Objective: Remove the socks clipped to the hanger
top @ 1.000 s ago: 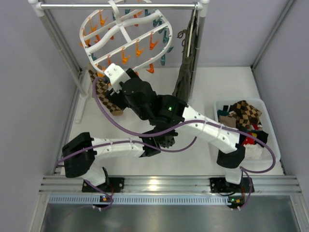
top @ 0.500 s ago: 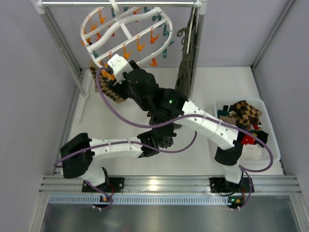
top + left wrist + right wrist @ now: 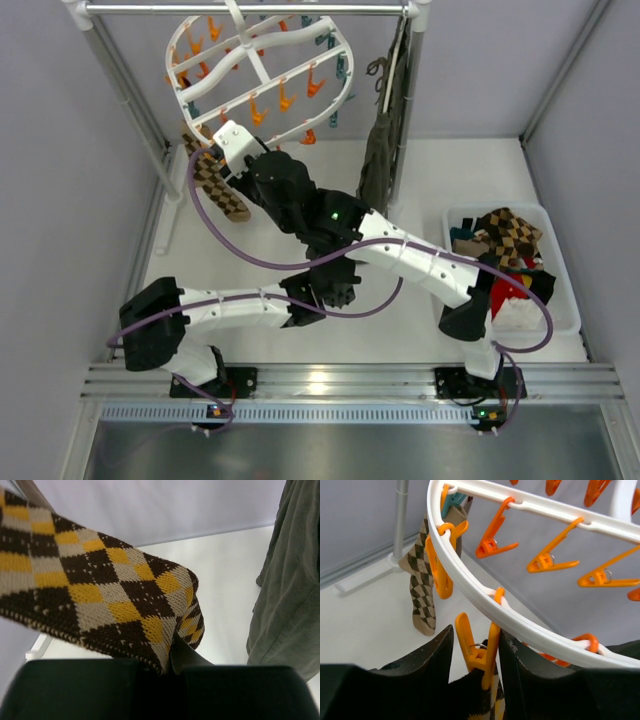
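A brown, black and orange argyle sock [image 3: 491,699] hangs from an orange plastic clip [image 3: 482,664] on the near rim of the white oval plastic hanger [image 3: 530,626]. The right gripper [image 3: 476,647] is clamped on that clip, one finger against each handle. A second argyle sock [image 3: 422,595] dangles farther along the rim. Argyle fabric lies across the left gripper [image 3: 177,660]; its jaws are closed on it. Other argyle socks [image 3: 510,235] lie in the white plastic bin [image 3: 455,212], so the job looks partly done, with at least two socks still to unclip.
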Tool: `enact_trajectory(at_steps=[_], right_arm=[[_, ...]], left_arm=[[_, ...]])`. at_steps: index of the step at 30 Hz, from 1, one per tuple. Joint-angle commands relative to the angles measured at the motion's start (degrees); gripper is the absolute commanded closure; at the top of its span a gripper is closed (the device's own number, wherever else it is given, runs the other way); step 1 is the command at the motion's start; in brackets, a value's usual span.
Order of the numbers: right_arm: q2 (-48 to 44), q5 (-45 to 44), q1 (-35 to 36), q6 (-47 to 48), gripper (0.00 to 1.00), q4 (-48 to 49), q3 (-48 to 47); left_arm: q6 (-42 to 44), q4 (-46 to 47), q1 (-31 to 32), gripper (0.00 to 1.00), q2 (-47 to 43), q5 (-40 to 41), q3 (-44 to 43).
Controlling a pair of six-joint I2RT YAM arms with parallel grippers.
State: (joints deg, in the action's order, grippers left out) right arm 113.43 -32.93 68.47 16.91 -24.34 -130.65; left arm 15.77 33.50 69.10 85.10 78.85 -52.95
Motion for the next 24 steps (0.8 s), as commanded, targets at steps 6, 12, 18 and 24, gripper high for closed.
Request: enact_trajectory(at_steps=[6, 12, 18, 24], right_arm=[[-3.65, 0.76, 0.09, -0.03, 0.73, 7.55, 3.21], [-5.14, 2.25, 0.26, -1.61, 0.81, 7.90, 4.17], [-7.34, 3.57, 0.18, -3.37, 0.89, 9.83, 6.63], [-8.22, 5.68, 0.18, -5.04, 0.96, 10.10, 7.16]], left_arm=[[-1.35, 3.07, 0.33, 1.00, -2.75, -0.80, 1.09], [-3.46, 3.07, 0.33, 1.00, -3.27, -1.24, 3.63], [-7.85, 2.89, 0.42, 1.00, -3.45, -0.54, 8.64], [-8.91, 2.80, 0.60, 1.00, -4.67, 0.16, 10.67]])
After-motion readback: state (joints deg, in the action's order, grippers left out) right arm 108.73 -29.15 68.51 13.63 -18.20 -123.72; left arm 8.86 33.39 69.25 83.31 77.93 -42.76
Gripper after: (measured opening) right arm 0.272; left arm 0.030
